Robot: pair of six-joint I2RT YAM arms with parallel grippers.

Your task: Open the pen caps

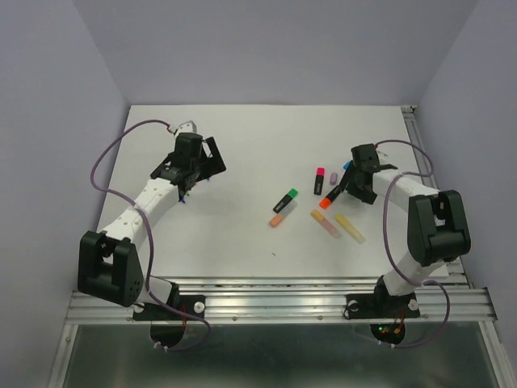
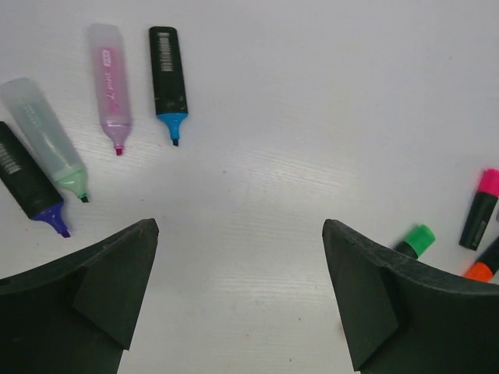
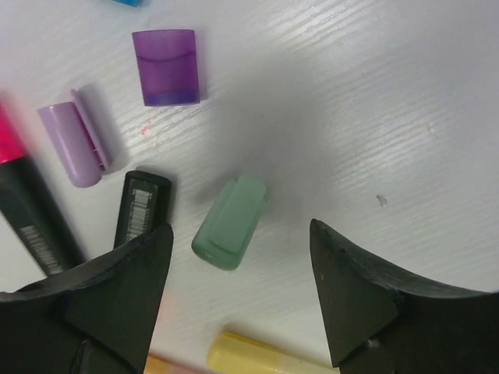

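**Both grippers spread; green cap lying loose on the table**

The right gripper (image 3: 240, 230) is hanging over the table (image 3: 405, 93) with its fingers standing apart, pinching nothing. The green cap (image 3: 230, 222) is lying flat between them, nearer the 9 o'clock finger, and as far as the wrist view shows it is touching neither. The purple cap (image 3: 165, 66) is lying at 11 o'clock from it, well apart; the lilac cap (image 3: 74, 144) is lying at 10 o'clock, just beside a pink-capped pen (image 3: 23, 206) at the frame's 9 o'clock edge. A black barrel (image 3: 142, 204) with a barcode is lying just at 9 o'clock of the green cap, running under that finger; a yellow pen (image 3: 257, 354) is showing at 6 o'clock.

The left gripper (image 2: 240, 226) is hanging with its fingers spread wide, holding nothing. Four uncapped pens are lying fanned at 10 to 11 o'clock, tips pointing roughly toward 6 o'clock: a blue-tipped pen (image 2: 169, 78), a pink pen (image 2: 109, 82), a pale green pen (image 2: 47, 136) and a purple-tipped pen (image 2: 27, 183). A green-capped pen (image 2: 413, 241) and an orange-capped pen (image 2: 483, 270) are peeking past the 3 o'clock finger.

From above, the left gripper is working at the table's 9 o'clock side and the right at 3 o'clock, well apart.
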